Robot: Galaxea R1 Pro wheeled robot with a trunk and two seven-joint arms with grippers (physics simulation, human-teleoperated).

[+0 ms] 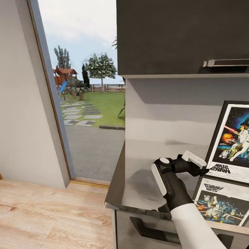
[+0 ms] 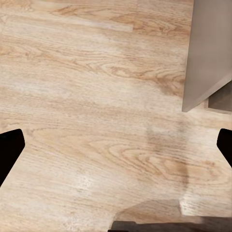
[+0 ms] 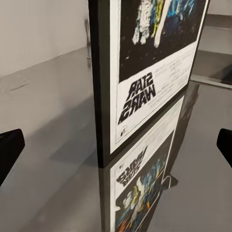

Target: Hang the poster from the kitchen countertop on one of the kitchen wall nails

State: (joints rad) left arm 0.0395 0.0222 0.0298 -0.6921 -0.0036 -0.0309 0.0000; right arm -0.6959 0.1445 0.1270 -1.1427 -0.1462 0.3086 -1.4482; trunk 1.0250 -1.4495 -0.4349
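Observation:
The poster (image 1: 231,138) stands upright at the back right of the dark glossy kitchen countertop (image 1: 145,169), its black frame, white border and mirrored "STAR WARS" title (image 3: 137,94) showing; the slab reflects it. My right gripper (image 1: 200,166) is open just over the countertop (image 3: 43,145), right at the poster's lower left frame corner (image 3: 99,121), which lies between the spread fingers without visible contact. Low over the wooden floor (image 2: 96,96), my left gripper (image 2: 116,145) hangs open and empty. The wall nail is out of view.
A black upper cabinet (image 1: 180,34) with a metal handle (image 1: 226,63) hangs over the counter. Left of the counter a glass door (image 1: 90,103) looks onto a garden, with a pale wall (image 1: 20,103) beside it. Cabinet fronts (image 1: 148,228) sit below the slab. A grey cabinet corner (image 2: 208,53) stands by the floor.

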